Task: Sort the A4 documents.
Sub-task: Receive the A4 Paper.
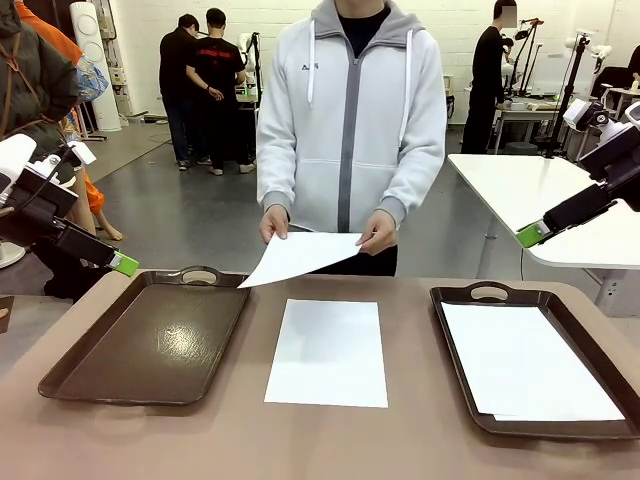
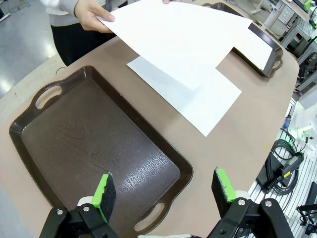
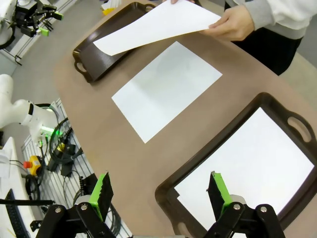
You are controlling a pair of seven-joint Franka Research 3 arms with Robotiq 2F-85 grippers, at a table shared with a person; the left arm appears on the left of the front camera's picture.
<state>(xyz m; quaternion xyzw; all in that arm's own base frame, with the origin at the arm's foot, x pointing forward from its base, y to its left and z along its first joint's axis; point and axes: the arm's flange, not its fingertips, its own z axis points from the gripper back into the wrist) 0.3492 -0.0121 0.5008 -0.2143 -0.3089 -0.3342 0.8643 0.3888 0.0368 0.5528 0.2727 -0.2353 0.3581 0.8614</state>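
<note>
A4 documents noted at three places. Centre sheet (image 1: 327, 352) lies flat on the brown tabletop (image 1: 420, 440), between the two trays and touching neither.

Held sheet (image 1: 300, 255) is off the table, above its far edge. The person standing there grips it along its far side, one hand (image 1: 273, 223) toward the left tray, other hand (image 1: 380, 235) toward the middle. The sheet tilts, its lowest corner pointing toward the left tray (image 1: 60, 375), a dark brown glossy tray with handle cut-outs.

Stacked sheets (image 1: 525, 362) lie flat inside the right tray (image 1: 455, 300). There are at least two, slightly offset, with a lower edge showing at the near side.

Left gripper (image 2: 166, 186): fingers spread wide, nothing between the green pads, poised above the near end of the left tray.

Right gripper (image 3: 158, 191): fingers likewise spread, nothing held, poised above a corner of the right tray and the stacked sheets.
</note>
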